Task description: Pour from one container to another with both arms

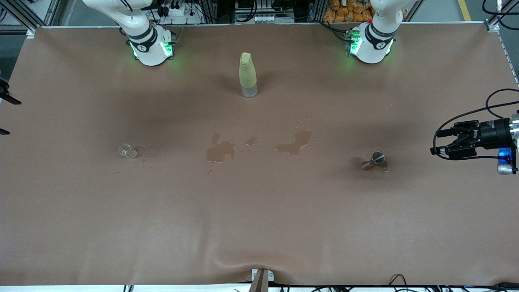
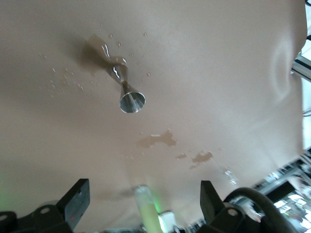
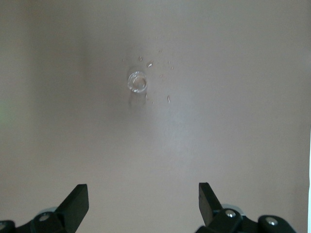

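the tiny transparent glass cup (image 1: 128, 151) stands toward the right arm's end of the table from the tall yellow-green bottle (image 1: 247, 75), nearer the camera; light, slick, breakable, so i'd pinch its walls gently. the tiny grey metal cup (image 1: 375, 159) stands toward the left arm's end. the left gripper (image 1: 440, 142) hovers released at that edge of the table, pointing sideways toward the bottle; the right gripper (image 3: 143, 206) hangs released over the glass.

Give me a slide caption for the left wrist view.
Open left tool above wet table, metal cup ahead.

Matt brown cloth covers the worktop (image 1: 259, 227), bearing a clear glass cup (image 1: 128, 151) and shiny metal cup (image 1: 376, 159).
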Controlling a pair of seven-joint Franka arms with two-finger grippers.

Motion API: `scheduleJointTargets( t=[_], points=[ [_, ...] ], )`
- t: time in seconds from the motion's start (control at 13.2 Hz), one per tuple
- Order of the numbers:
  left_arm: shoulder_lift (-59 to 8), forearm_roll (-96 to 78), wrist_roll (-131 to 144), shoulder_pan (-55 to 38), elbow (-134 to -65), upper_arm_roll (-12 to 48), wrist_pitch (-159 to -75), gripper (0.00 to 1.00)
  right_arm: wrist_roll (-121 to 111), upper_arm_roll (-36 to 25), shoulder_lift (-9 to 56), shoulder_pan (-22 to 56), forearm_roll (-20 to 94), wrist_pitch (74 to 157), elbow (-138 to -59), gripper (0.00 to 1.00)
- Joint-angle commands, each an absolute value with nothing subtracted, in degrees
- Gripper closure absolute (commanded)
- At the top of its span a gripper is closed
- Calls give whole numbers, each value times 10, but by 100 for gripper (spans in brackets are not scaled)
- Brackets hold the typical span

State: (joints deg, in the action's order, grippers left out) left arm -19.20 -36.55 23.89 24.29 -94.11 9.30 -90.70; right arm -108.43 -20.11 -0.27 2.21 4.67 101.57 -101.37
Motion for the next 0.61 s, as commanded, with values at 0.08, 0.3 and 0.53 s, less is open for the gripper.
scheduleJointTargets(
  t=[0.08,0.3,0.53],
  points=[
    [-258,-412,245,269,-930,97,-879,0,-1153,-211,-11,17,116,1099,-1110,0],
    [-302,-447,246,307,-930,97,-862,0,-1209,-211,3,-2,190,1133,-1156,0],
    [-350,-482,245,351,-931,97,-843,0,-1281,-212,41,-16,267,1145,-1173,0]
  ],
)
